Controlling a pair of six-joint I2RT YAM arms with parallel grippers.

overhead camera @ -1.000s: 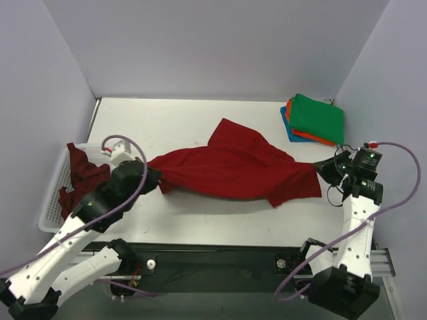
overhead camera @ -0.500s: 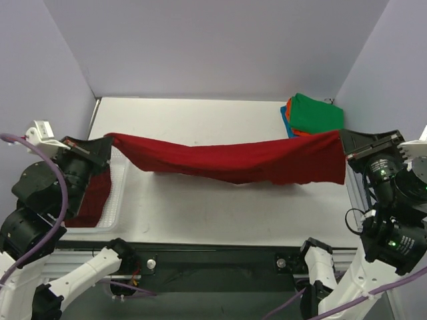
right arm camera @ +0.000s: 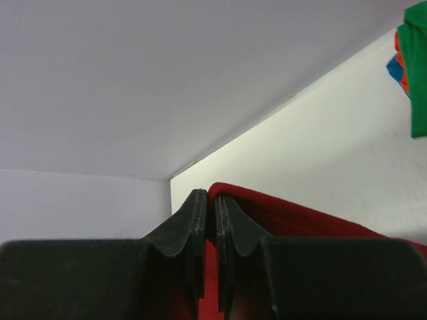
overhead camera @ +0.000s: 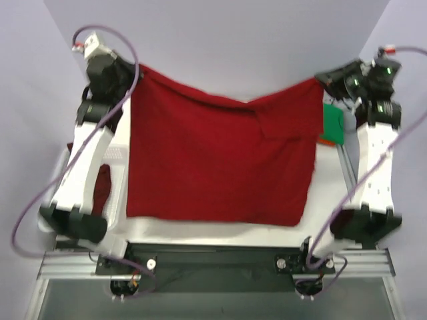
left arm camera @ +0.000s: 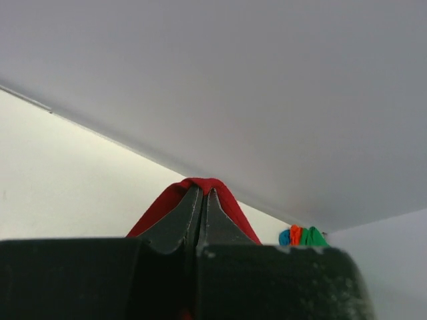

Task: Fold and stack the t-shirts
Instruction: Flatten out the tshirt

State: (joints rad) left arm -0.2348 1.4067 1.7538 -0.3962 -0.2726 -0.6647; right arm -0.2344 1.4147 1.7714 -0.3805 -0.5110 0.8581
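Note:
A bright red t-shirt (overhead camera: pixel 220 160) hangs spread like a curtain between my two raised arms, its lower hem just above the table. My left gripper (overhead camera: pixel 135 69) is shut on its top left corner, and my right gripper (overhead camera: pixel 319 80) is shut on its top right corner. The left wrist view has red cloth (left arm camera: pixel 202 185) pinched over the closed jaws. Red cloth (right arm camera: pixel 293 217) also sits between the closed jaws in the right wrist view. A maroon t-shirt (overhead camera: pixel 101 190) lies in the basket at the left. Folded green (overhead camera: pixel 331 123), orange and blue t-shirts are stacked at the back right, mostly hidden.
A white mesh basket (overhead camera: pixel 117 160) stands at the table's left edge, behind my left arm. The hanging shirt hides most of the white table (overhead camera: pixel 213 231). Grey walls close in the back and both sides. The folded stack (left arm camera: pixel 303 236) shows small in the left wrist view.
Both arms have swung up and back, lifting the red shirt from a stretched band over the table into a flat hanging sheet. Both grips have held.

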